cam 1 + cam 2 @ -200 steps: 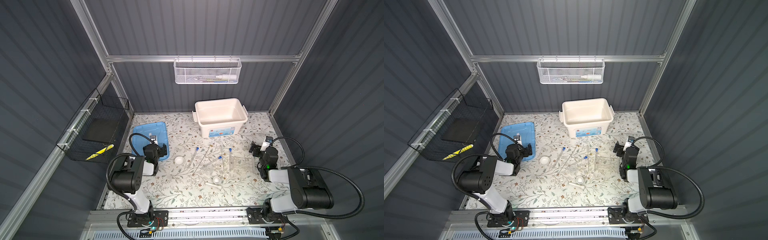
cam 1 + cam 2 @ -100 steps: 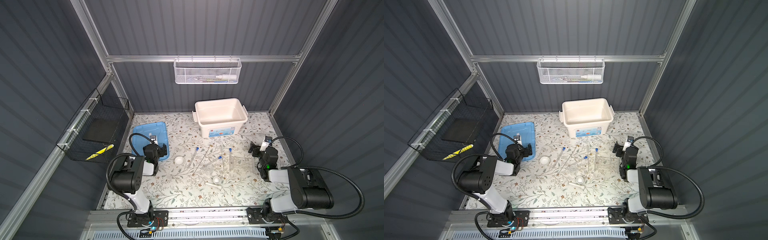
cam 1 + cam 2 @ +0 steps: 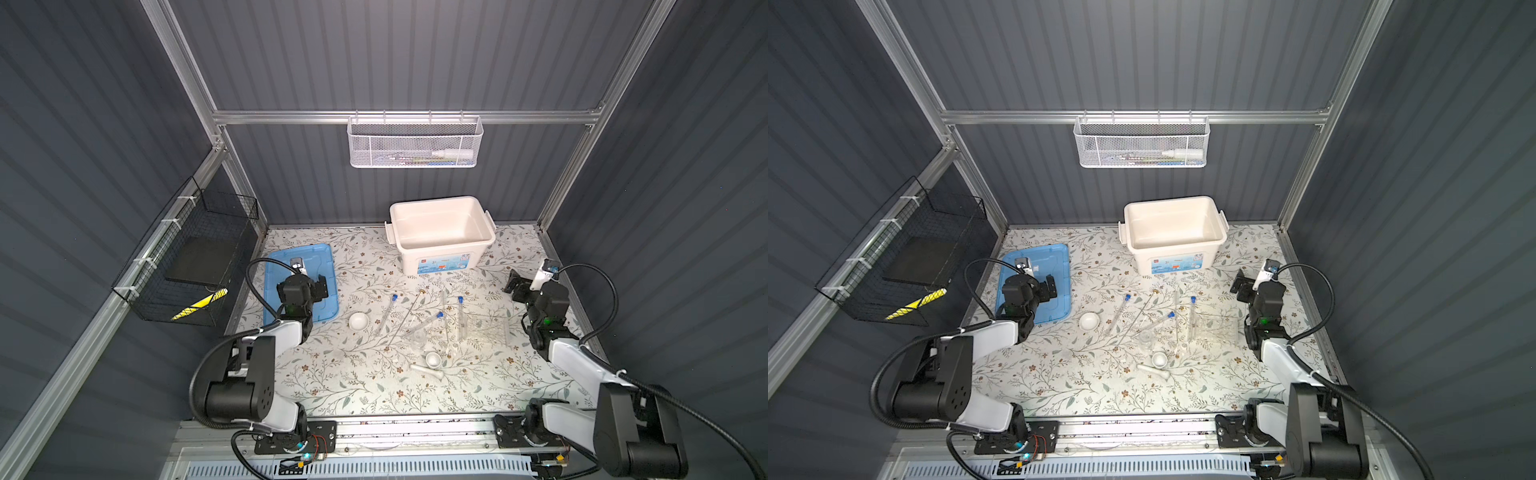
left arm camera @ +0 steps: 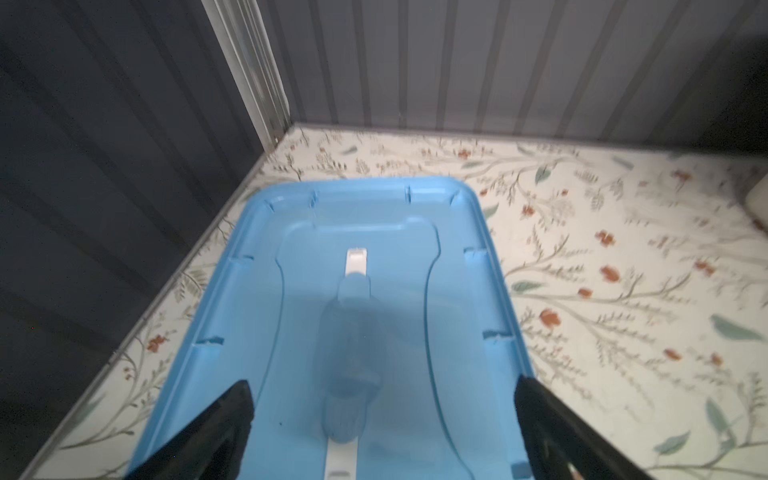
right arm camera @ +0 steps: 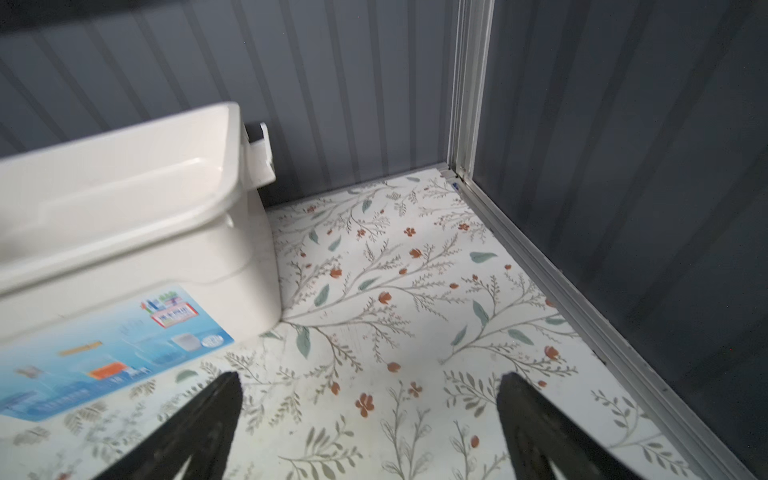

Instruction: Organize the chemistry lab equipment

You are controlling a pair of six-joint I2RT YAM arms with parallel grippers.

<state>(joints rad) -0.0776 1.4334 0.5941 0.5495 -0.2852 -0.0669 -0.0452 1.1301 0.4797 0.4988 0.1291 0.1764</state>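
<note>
Both top views show the chemistry lab equipment loose on the floral mat. Blue-capped test tubes (image 3: pixel 386 311) (image 3: pixel 460 318) lie flat beside a thin rod (image 3: pixel 405 318). There is also a clear tube rack (image 3: pixel 490 328), a small beaker (image 3: pixel 417 338), two white bowls (image 3: pixel 359 321) (image 3: pixel 432 359) and a white pestle (image 3: pixel 424 369). My left gripper (image 4: pixel 382 390) hangs open over the blue lid (image 4: pixel 374 232), holding nothing. My right gripper (image 5: pixel 370 386) is open over bare mat, right of the white tub (image 5: pixel 145 249) and behind the rack (image 3: pixel 1219 328).
The open white tub (image 3: pixel 444 245) stands at the back middle. The blue lid (image 3: pixel 291 257) lies at the left. A black wire basket (image 3: pixel 187 257) hangs on the left wall and a white mesh basket (image 3: pixel 415 143) on the back rail. Walls close in both sides.
The right wrist has risen a little. The left gripper has risen too, and the equipment lies as before.
</note>
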